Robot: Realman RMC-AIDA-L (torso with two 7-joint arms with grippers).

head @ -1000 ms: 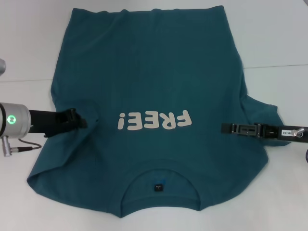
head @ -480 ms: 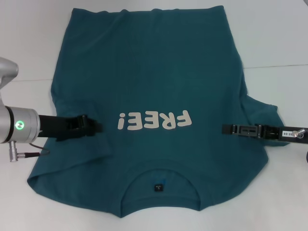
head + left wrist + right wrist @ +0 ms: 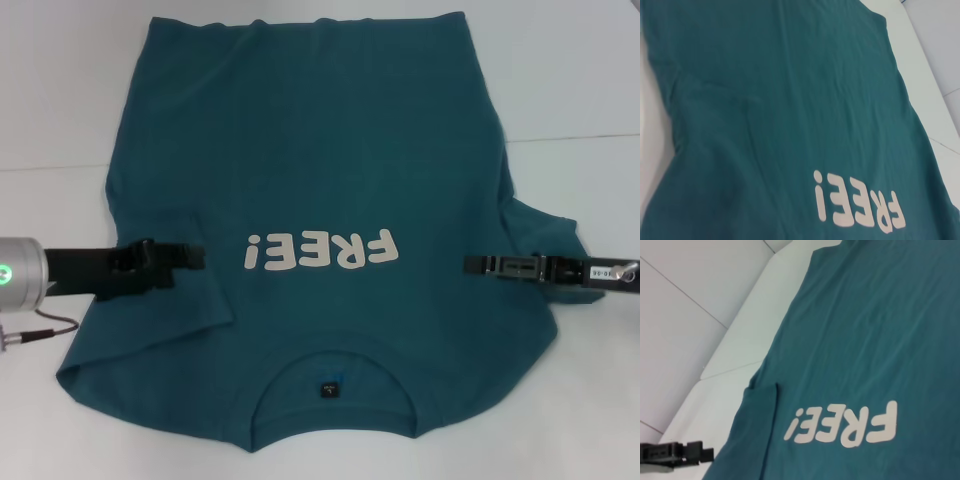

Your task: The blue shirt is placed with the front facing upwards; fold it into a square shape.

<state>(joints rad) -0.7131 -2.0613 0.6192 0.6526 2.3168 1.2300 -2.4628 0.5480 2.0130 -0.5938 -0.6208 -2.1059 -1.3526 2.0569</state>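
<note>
White table (image 3: 60, 90) bears the blue shirt (image 3: 310, 160). Head view alone shows both grippers: left gripper (image 3: 190, 257), right gripper (image 3: 475, 265), finger state unclear.

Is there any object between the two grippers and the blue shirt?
No, nothing visible. The left gripper is over the blue shirt at its folded-in left sleeve, and the right gripper is over the shirt's right side. Only the shirt lies on the white table.
</note>
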